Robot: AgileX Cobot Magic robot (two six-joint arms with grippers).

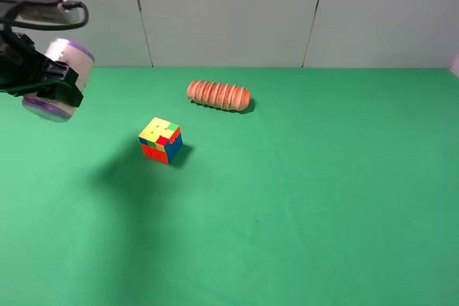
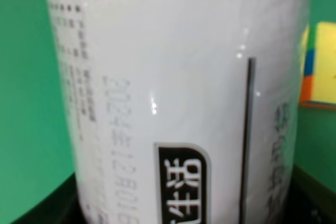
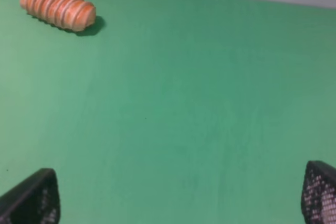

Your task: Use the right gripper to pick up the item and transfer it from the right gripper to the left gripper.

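Observation:
The item, a cream-white can point(image 1: 66, 77) with purple ends, is held in the air at the far left by my left gripper point(image 1: 57, 80), which is shut on it. In the left wrist view the can point(image 2: 173, 108) fills the frame, with dark print on its side and black fingers point(image 2: 52, 205) at both lower corners. My right gripper point(image 3: 181, 203) is open and empty; only its two fingertips point(image 3: 31, 200) show, far apart over bare green cloth. The right arm is out of the exterior view.
A multicoloured puzzle cube point(image 1: 161, 140) sits on the green table point(image 1: 301, 198) left of centre; it also shows in the left wrist view point(image 2: 317, 66). An orange ribbed roll point(image 1: 219, 95) lies behind it, also in the right wrist view point(image 3: 58, 9). A grey wall stands behind.

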